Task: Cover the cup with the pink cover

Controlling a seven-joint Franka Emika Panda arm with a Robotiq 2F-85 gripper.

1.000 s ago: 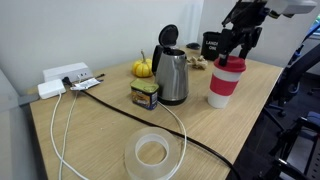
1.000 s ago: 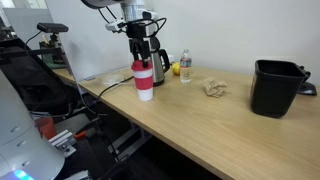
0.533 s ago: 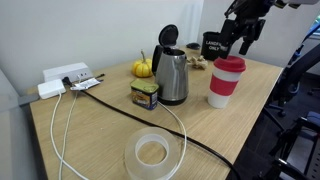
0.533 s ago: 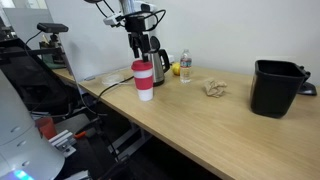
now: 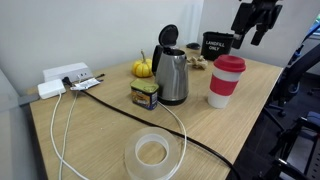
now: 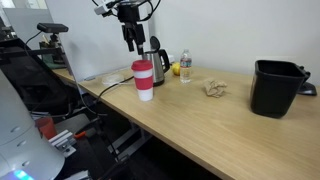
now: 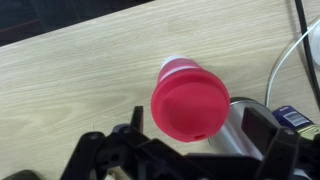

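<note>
Hovering well above the cup (image 5: 224, 88), gripper (image 5: 251, 34) is spread wide and holds nothing; wrist view shows nothing between the jaws. The pink cover (image 5: 229, 63) sits flat on the cup's mouth and looks seated, so task likely done. Cup stands on the table (image 5: 100, 140), just right of the steel kettle (image 5: 172, 75), toward the right edge. Judgement: cover is light, thin, slightly flexy plastic with a smooth rim; pinch gently across the rim. Travel cup is rigid and tips easily; avoid side pushes.
</note>
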